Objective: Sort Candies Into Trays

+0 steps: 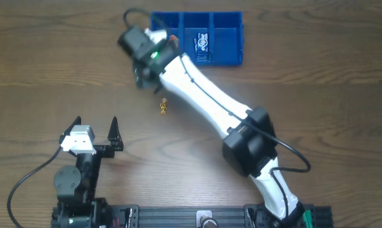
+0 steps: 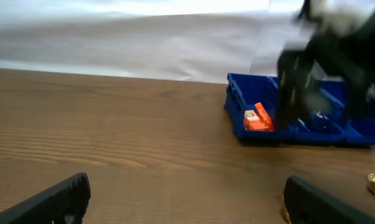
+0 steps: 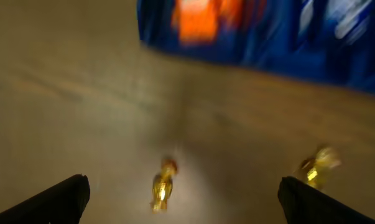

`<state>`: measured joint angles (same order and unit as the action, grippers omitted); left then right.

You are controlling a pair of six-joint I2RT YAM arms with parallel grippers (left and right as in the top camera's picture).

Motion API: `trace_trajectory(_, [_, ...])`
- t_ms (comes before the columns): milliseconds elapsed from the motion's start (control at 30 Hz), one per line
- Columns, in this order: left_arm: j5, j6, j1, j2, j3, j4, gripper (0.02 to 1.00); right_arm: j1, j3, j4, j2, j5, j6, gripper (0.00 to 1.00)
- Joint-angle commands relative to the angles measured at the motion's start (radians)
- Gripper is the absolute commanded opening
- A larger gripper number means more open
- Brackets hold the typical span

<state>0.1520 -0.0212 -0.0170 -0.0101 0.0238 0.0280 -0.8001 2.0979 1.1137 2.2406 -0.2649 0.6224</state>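
Ahead of the right tool (image 3: 182,182) lies a candy (image 3: 162,185).

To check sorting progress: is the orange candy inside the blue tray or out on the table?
Inside. The orange candy lies within the blue tray, in its end compartment.

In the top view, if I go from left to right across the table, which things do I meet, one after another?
Left gripper → gold candy → blue candy, which lies in the tray. The right arm stretches across several of these, so it is left out.
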Motion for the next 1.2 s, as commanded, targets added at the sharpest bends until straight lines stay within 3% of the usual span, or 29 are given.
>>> trace_trajectory(33, [0.021,0.014,-0.004,0.006,-0.019,0.034,0.998,-0.022,-0.205,-0.112,0.000,0.046,0.086,1.000])
trace_trajectory(200, [0.021,0.014,-0.004,0.006,-0.019,0.034,0.998,-0.049,-0.322,-0.190,0.000,0.057,0.140,1.000])
trace_trajectory(900, [0.021,0.014,-0.004,0.006,-0.019,0.034,0.998,-0.048,-0.345,-0.245,0.051,0.069,0.268,0.996])
trace_trajectory(1067, [0.021,0.014,-0.004,0.006,-0.019,0.034,0.998,-0.046,-0.345,-0.245,0.051,0.069,0.269,0.890])
trace_trajectory(1200, [0.021,0.015,-0.004,0.006,-0.019,0.034,0.998,-0.046,-0.345,-0.246,0.060,0.068,0.268,0.862])
